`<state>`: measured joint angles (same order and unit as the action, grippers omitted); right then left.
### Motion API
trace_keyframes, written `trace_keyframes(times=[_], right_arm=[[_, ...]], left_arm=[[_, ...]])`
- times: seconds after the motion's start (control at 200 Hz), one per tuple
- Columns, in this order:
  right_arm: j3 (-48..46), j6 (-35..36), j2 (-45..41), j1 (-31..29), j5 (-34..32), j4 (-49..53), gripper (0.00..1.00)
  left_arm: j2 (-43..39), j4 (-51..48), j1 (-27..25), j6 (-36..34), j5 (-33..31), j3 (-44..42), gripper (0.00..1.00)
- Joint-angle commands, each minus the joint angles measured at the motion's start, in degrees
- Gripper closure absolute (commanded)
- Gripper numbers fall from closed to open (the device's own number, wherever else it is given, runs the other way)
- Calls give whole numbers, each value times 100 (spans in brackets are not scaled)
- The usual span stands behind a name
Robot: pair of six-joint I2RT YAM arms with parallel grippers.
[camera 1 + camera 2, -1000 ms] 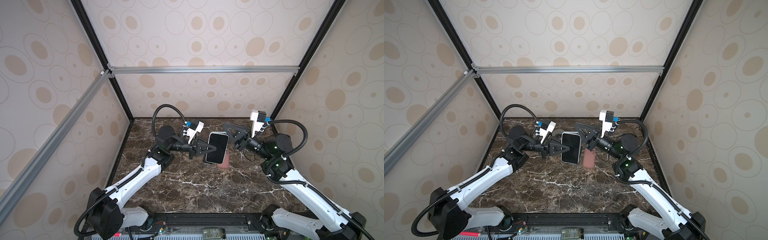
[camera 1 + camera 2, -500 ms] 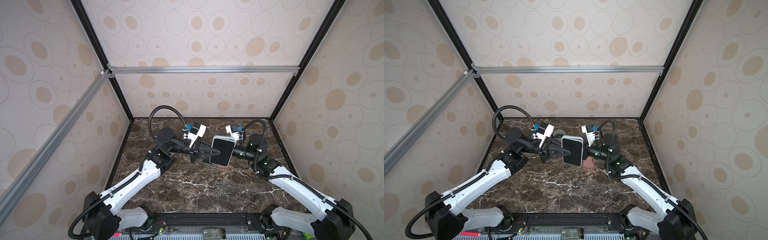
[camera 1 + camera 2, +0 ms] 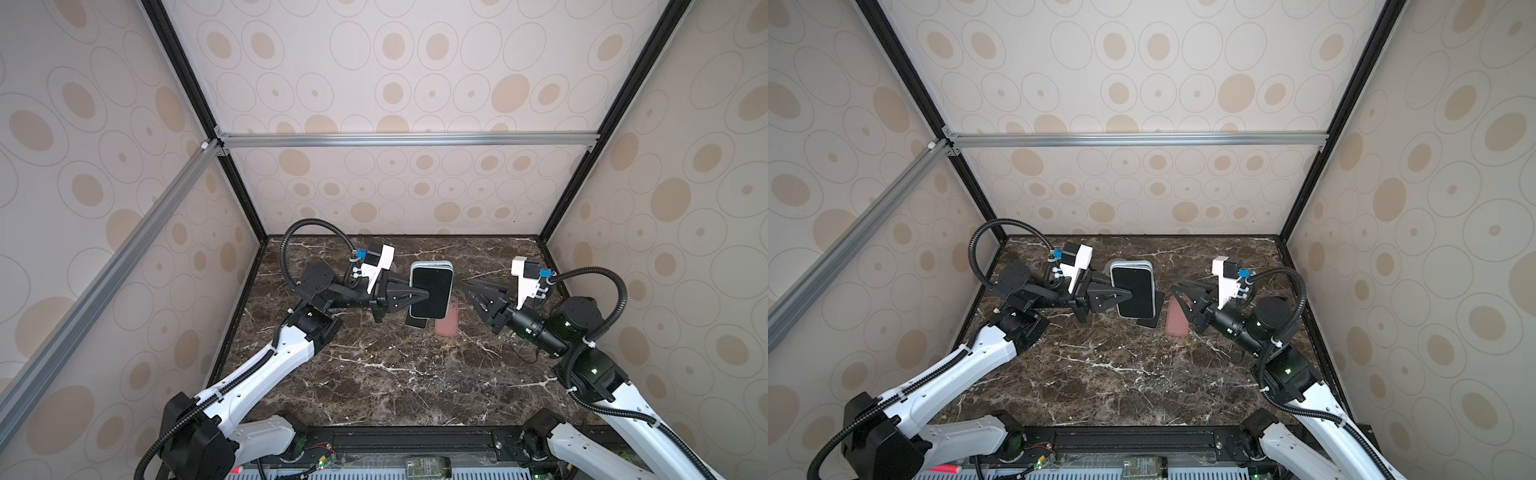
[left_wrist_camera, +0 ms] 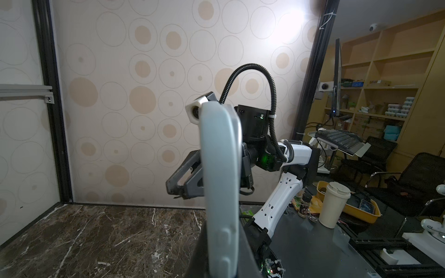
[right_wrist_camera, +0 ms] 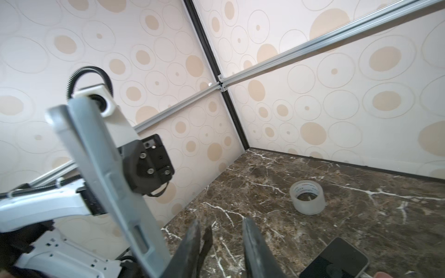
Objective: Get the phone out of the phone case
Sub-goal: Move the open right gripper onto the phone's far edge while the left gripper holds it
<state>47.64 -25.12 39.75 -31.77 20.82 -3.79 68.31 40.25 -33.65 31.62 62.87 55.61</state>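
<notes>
Hanging above the marble table (image 3: 374, 374), the phone (image 3: 432, 286) sits inside its pale phone case (image 4: 221, 168), screen facing the front and long axis pointing roughly up and down. The left gripper (image 3: 422, 296) pinches it across one long side. The right gripper (image 3: 467, 289) hovers just beside the free long side, jaws slightly parted and empty, and looks the likelier arm to peel. A second dark phone (image 5: 334, 260), pink case (image 3: 448, 320) and tape roll (image 5: 307, 199) lie on the table.
</notes>
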Motion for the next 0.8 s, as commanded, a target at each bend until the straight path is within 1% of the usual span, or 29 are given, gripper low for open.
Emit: trace_keyframes(times=[0.0, 0.24, 0.36, 0.45, 0.62, 0.74, 0.795], right_arm=[[-66, -231, -160, 2, 691, -694, 64], [298, -829, 302, 2, 1548, -1410, 63], [350, -989, 534, -4, 1932, -1836, 63], [370, -1069, 605, 1, 2170, -2077, 63], [334, -1233, 622, 1, 2395, -2463, 63], [384, -1230, 676, -9, 2462, -2381, 63], [465, -1112, 708, -8, 2411, -2067, 63]], left_arm=[[-152, 932, 100, 487, -12, 9, 100], [-65, 1536, 102, 893, 273, -70, 100], [-33, 1504, 45, 920, 414, -50, 100], [-118, 1176, 26, 703, 403, -43, 100], [-253, 691, 8, 343, 356, -24, 100], [-231, 694, -19, 344, 374, -19, 100], [-214, 695, -35, 344, 373, -9, 100]])
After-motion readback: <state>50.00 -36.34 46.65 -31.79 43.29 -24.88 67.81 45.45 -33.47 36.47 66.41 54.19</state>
